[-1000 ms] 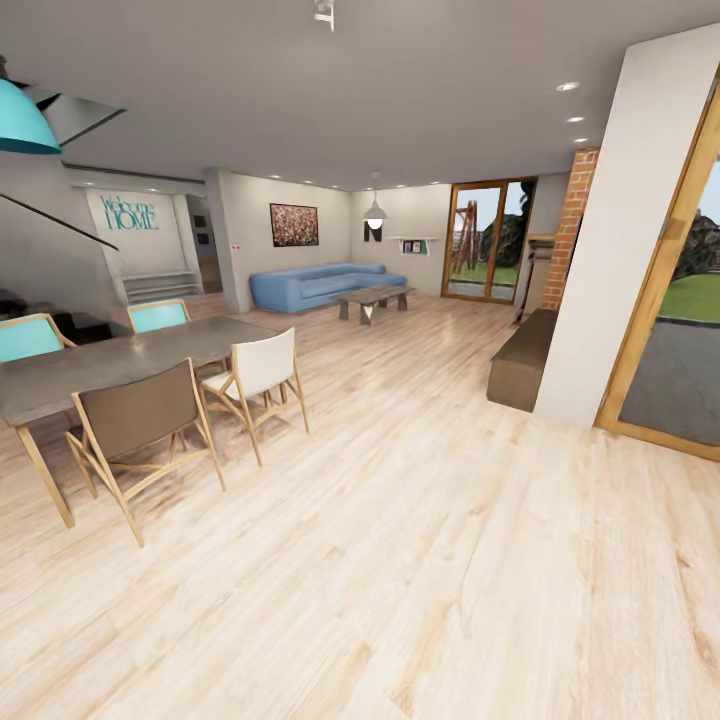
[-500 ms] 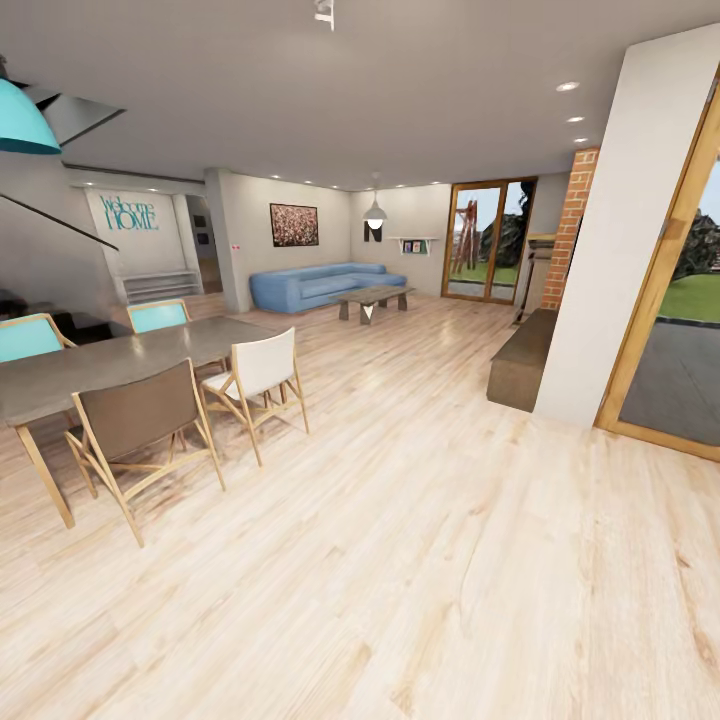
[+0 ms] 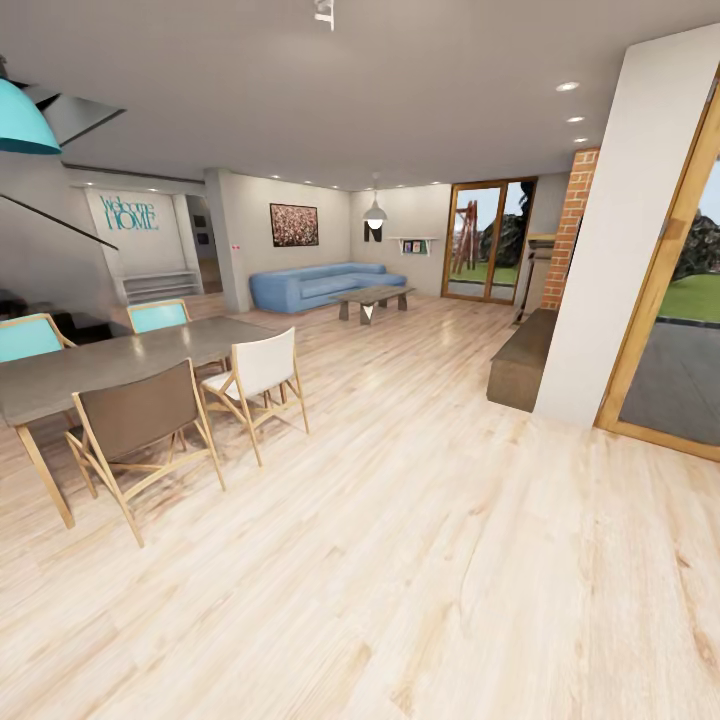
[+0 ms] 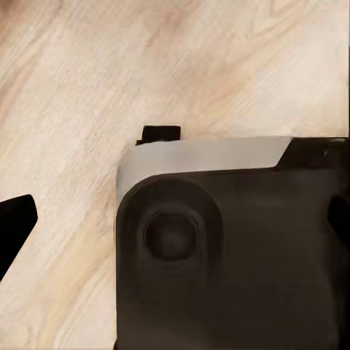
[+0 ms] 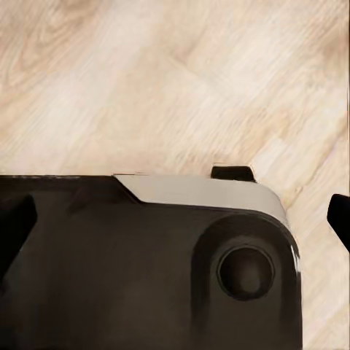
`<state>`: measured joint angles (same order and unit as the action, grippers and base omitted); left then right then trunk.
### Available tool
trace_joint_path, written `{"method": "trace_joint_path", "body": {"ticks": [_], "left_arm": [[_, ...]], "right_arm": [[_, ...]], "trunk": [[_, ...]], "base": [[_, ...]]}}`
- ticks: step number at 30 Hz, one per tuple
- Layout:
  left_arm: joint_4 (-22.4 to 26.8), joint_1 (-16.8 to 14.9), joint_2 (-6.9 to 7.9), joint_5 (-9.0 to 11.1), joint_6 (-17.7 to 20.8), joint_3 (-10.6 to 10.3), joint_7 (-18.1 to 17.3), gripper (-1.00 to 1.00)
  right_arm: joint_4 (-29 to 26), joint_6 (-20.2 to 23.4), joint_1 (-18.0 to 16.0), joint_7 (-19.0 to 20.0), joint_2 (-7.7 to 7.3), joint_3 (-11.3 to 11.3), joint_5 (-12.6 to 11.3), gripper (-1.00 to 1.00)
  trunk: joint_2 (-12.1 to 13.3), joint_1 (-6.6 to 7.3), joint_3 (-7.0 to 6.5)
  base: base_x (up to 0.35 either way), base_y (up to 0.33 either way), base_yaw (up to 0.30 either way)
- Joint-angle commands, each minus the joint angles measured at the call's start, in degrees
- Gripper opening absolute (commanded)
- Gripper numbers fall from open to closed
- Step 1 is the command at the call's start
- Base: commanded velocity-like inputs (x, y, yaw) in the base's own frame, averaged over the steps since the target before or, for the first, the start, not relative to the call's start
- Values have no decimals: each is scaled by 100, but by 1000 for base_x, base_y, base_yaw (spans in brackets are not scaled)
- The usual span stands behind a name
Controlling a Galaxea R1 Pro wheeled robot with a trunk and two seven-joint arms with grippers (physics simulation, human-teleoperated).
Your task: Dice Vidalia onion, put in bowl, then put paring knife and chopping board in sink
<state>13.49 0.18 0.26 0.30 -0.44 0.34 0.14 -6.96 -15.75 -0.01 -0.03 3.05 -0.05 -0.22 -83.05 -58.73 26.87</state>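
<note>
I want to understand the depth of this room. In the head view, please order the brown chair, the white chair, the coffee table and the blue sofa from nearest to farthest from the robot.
1. brown chair, left, at the dining table's near side.
2. white chair, left of centre, at the table's end.
3. coffee table, centre, far back.
4. blue sofa, behind it, by the far wall.

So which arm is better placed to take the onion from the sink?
Neither yet, as far as these views show. The head view shows a living room with a dining table and sofa; both wrist views look down at wood floor.
</note>
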Motion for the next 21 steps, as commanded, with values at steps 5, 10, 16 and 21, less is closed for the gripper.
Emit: {"method": "trace_joint_path", "body": {"ticks": [5,10,16,21], "left_arm": [[1320,17,-12,5,-9,9,6,100],[2480,16,4,8,-9,10,11,100],[2494,15,60,10,-169,24,5,100],[2423,16,59,15,-434,19,3,100]], "right_arm": [[-1366,-208,-3,-33,-44,-3,24,100],[-2890,-183,-17,-487,-170,-4,46,100],[-3198,-265,-25,-714,-187,27,44,100],[-2948,-511,-25,-734,-190,39,35,100]], "trunk": [[-3,0,6],[-3,0,6],[-3,0,6],[-3,0,6]], "base": [[0,0,0],[0,0,0],[0,0,0],[0,0,0]]}}
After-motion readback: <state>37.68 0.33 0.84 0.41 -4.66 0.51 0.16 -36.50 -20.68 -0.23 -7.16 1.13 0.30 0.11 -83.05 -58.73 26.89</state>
